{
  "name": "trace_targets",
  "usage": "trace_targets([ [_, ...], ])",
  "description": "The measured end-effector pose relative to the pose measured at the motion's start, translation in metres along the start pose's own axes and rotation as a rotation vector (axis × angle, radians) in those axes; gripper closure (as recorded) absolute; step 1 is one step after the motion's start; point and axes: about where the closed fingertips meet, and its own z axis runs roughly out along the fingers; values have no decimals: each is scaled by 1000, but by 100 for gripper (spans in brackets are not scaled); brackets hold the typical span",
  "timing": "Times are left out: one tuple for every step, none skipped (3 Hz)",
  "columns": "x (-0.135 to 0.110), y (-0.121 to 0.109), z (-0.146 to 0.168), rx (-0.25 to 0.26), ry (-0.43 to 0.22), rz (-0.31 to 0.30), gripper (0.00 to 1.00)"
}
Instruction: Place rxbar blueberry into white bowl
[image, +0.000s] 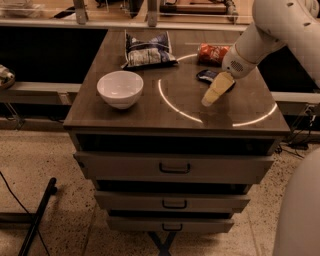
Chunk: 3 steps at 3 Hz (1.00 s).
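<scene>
The rxbar blueberry is a dark navy bar lying flat on the right rear of the cabinet top, partly hidden by my arm. The white bowl stands upright and empty at the front left. My gripper reaches down from the upper right on a white arm, its pale fingers hovering just in front of and over the bar, far to the right of the bowl.
A crinkled blue-and-white chip bag lies at the rear centre. An orange-red can lies on its side behind the bar. The wooden cabinet top sits over three drawers. A dark shelf edge runs behind.
</scene>
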Motion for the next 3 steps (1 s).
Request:
trace_targets([
  [-5, -8, 12, -13, 5, 15, 0],
  [-5, -7, 15, -16, 6, 14, 18],
  [-5, -7, 18, -20, 8, 13, 41],
])
